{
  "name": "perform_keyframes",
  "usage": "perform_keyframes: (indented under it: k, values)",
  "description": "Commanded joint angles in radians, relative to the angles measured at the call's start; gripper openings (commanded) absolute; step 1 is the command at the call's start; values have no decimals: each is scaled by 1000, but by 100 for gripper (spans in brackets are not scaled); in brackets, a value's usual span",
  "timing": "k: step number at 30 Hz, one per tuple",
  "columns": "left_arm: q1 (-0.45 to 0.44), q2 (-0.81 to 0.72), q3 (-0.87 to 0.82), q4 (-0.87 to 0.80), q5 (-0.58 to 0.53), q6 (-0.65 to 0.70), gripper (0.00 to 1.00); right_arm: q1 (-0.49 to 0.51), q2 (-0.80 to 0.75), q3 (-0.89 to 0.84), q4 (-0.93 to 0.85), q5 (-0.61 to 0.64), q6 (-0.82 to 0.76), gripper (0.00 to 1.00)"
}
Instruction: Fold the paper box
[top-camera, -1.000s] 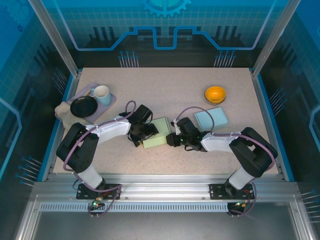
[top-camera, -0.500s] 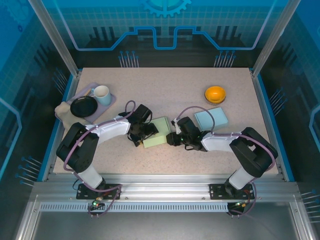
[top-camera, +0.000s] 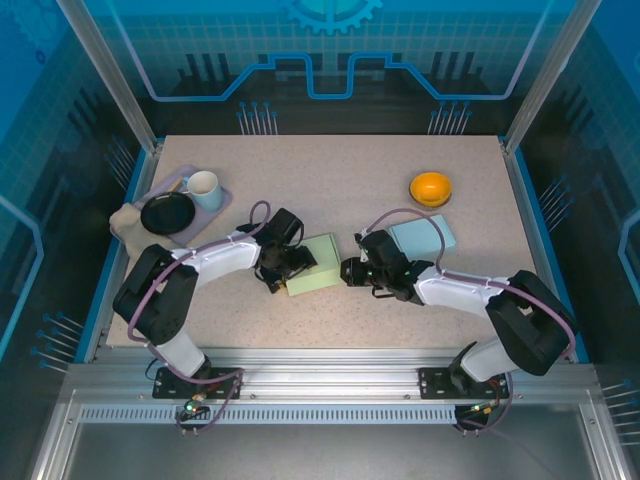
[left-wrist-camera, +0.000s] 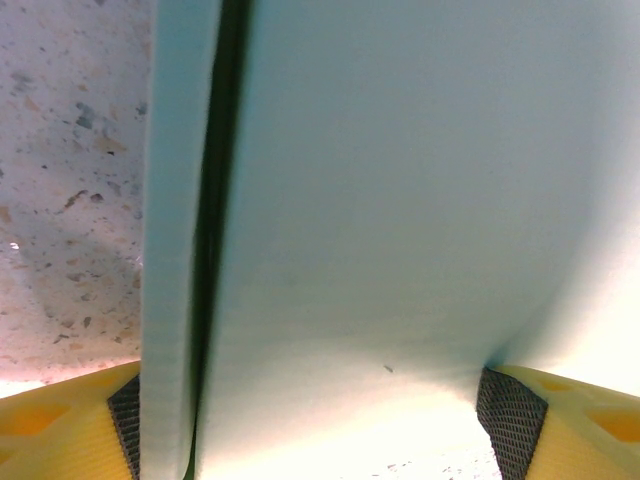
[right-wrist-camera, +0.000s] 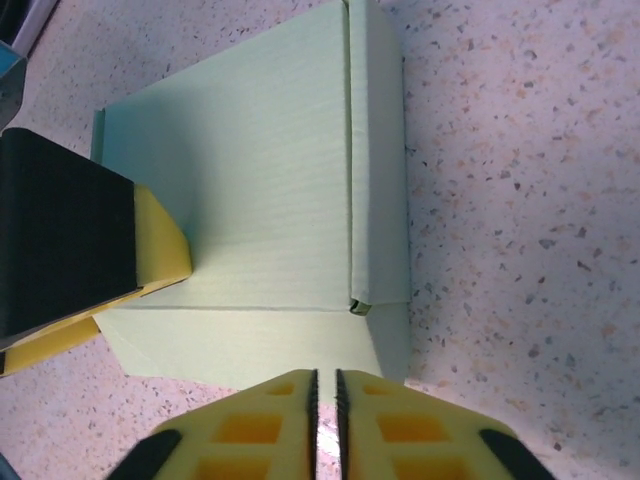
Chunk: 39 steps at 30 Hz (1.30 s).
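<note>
The pale green paper box (top-camera: 318, 264) lies closed on the table's middle, its lid flap tucked down along one side (right-wrist-camera: 375, 170). My left gripper (top-camera: 289, 264) reaches in from the left and is shut on the box; in the left wrist view the box (left-wrist-camera: 380, 200) spans the whole gap between both pads (left-wrist-camera: 508, 425). One of its yellow fingers (right-wrist-camera: 150, 245) presses on the box's broad face in the right wrist view. My right gripper (top-camera: 348, 272) sits just right of the box, a little apart from it, its jaws (right-wrist-camera: 325, 385) shut with nothing between them.
A light blue flat box (top-camera: 423, 237) lies right behind the right arm's wrist. An orange bowl (top-camera: 431, 187) stands at the back right. At the left edge a lilac tray (top-camera: 222, 205) carries a cup (top-camera: 204, 189) and a black dish (top-camera: 166, 213).
The right gripper has risen a little, right beside the box, and its jaws have closed. The right arm's elbow swung outward. The left gripper and box stayed put.
</note>
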Motion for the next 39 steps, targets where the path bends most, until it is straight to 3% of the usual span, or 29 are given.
perform_keyframes:
  k: [1, 16, 28, 34, 39]
  values:
    - [5, 74, -37, -81, -32, 10, 84, 0, 34, -19, 47, -34, 102, 11]
    - [-10, 91, -34, -63, 11, -1, 84, -26, 355, -25, 484, -13, 218, 6]
    - [-25, -34, 55, -160, 63, 64, 90, -154, 390, 154, 251, -152, 51, 7]
    - [-23, -149, 117, -264, 2, 125, 93, -189, 334, 168, 170, -164, 9, 8]
    - [21, -234, 158, -317, -48, 237, 94, -193, 282, 261, -93, -176, -66, 7]
